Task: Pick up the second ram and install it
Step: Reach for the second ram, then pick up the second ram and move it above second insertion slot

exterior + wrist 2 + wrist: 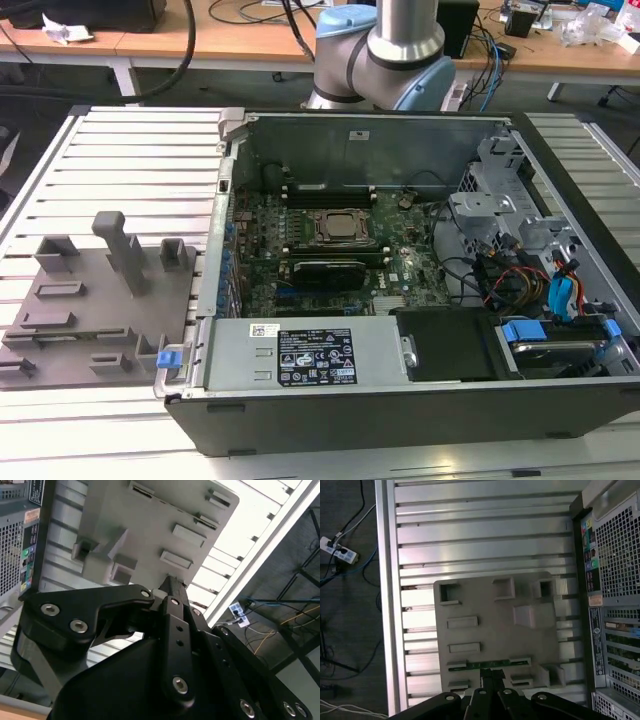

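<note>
The second ram (487,664) is a thin green stick lying in a slot near one edge of the grey tray (490,622) in the first wrist view. My gripper (492,676) hangs well above the tray, over that slot, with its black fingers drawn together and nothing between them. In the second wrist view the gripper (170,583) comes to a closed point over the same tray (150,525). In the exterior view the tray (90,300) sits on the ribbed table at the exterior view's left, beside the open computer case (400,400) and its green motherboard (330,250).
The case's perforated back wall (615,605) stands close beside the tray. Upright grey blocks (125,250) rise from the tray. Cables and drives (540,290) fill the case's right end. A power strip (337,552) lies on the floor past the table edge.
</note>
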Robot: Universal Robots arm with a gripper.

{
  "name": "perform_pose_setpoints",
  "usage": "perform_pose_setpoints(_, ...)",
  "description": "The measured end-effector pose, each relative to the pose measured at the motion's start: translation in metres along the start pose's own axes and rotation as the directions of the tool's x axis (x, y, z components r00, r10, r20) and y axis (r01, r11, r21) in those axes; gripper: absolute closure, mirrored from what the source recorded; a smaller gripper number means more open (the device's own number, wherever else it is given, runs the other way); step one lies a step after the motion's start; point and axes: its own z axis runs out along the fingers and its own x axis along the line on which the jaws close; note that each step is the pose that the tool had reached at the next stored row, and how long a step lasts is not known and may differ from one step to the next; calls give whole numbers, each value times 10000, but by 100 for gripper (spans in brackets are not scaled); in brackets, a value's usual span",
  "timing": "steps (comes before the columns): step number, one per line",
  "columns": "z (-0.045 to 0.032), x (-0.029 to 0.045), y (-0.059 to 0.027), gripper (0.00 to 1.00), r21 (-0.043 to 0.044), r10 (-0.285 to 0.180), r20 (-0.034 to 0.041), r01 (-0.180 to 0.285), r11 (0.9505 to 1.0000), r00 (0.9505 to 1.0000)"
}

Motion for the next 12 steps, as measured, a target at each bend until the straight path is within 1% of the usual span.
perform_pose_setpoints(1, 5, -44, -29, 89, 2, 3, -20, -3, 10000, 10000)
perform_pose_setpoints(3, 7, -77, -59, 89, 5, 1, -34, -1, 10000, 10000)
perform_pose_setpoints(12, 8, -79, -70, 89, 4, 2, -34, -2, 10000, 10000)
